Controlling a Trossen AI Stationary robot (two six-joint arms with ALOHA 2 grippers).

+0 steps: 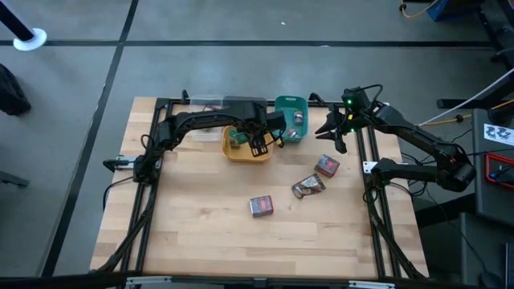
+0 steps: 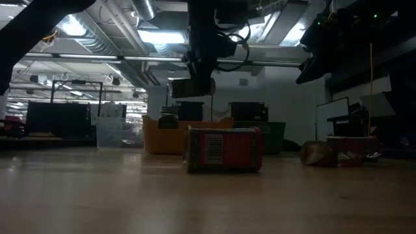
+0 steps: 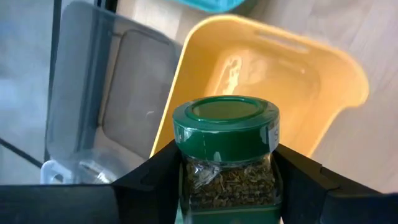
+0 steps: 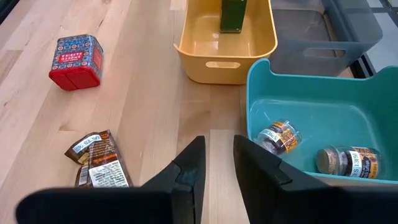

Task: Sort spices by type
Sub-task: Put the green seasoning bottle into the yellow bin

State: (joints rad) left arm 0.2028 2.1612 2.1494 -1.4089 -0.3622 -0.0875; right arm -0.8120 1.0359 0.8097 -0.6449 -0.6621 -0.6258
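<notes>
My left gripper [image 1: 259,144] hangs over the yellow tray [image 1: 247,154], shut on a green-capped jar [image 3: 225,149]; the low view shows this jar [image 2: 192,86] well above the tray [image 2: 156,140]. A second green jar [image 4: 233,15] stands on the yellow tray's floor. Two small glass jars [image 4: 280,137] [image 4: 348,162] lie in the teal tray [image 4: 298,102]. Two red boxes [image 1: 262,206] [image 1: 327,166] and a brown packet [image 1: 307,187] lie on the table. My right gripper [image 4: 217,168] is only slightly open, raised near the teal tray's right side [image 1: 333,132]. My left gripper pinches the green-capped jar between its two fingers [image 3: 155,177], on the glass body just below the cap [image 3: 224,180], one finger on each side. It comes from above. The jar is lifted clear over the yellow tray and looks turned on its side in the low view.
A grey tray [image 4: 323,31] and a clear tray [image 1: 205,103] sit along the far edge beside the yellow and teal ones. Black frame rails [image 1: 373,193] run along both sides of the wooden table. Bare tabletop lies toward the near edge [image 1: 241,249].
</notes>
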